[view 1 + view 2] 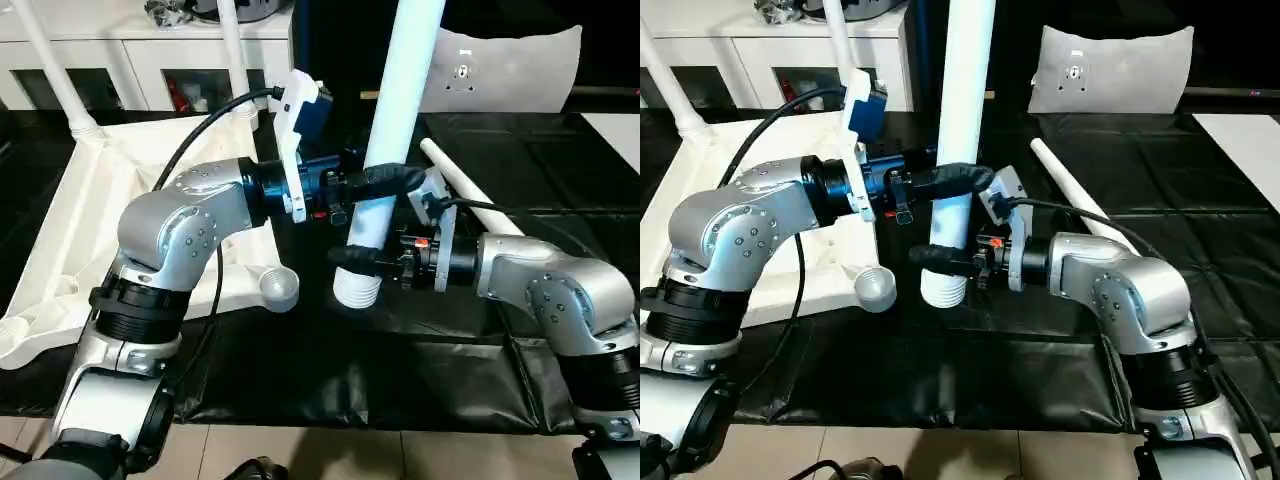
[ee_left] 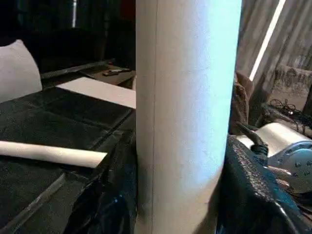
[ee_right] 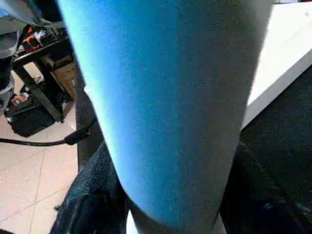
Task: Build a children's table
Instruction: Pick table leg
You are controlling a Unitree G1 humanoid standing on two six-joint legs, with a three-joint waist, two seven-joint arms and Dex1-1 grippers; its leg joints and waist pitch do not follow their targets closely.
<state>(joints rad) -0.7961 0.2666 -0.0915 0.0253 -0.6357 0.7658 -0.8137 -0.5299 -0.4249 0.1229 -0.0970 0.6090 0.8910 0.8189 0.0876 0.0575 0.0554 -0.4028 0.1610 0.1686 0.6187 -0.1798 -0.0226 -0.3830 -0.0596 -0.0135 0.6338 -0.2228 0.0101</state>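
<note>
Leg (image 1: 392, 120) upright at centre frame, ribbed threaded end (image 1: 357, 289) down, well above the black-covered counter (image 1: 420, 380). Both grippers on it. Left gripper (image 1: 385, 180) comes in from the left and wraps the shaft higher up, fingers clamped on either side; left wrist view shows the white shaft (image 2: 187, 117) close between its black fingers. Right gripper (image 1: 362, 260) comes in from the right, lower down, just above the ribbed end; the white shaft sits between its black fingers, which appear to have it in a grip.

Tabletop (image 1: 110, 220) lies upside down at left of frame, underside up, with raised rim. Two legs already stand in its far corner sockets (image 1: 50, 70) (image 1: 232, 55), upper left. Open socket (image 1: 279, 288) at the near right corner, just left of the held leg's ribbed end, apart from it. Fourth leg (image 1: 470, 190) lies loose on the counter, right of centre, behind the right arm.

Step in hand, by my reading: third leg held two-handed, about to go to the near right socket. Task roughly half done.

Next move calls for: carry the ribbed end left and over the open socket, keep the leg vertical so the thread starts square, lower in, then turn. Regrasp likely needed for turning.
</note>
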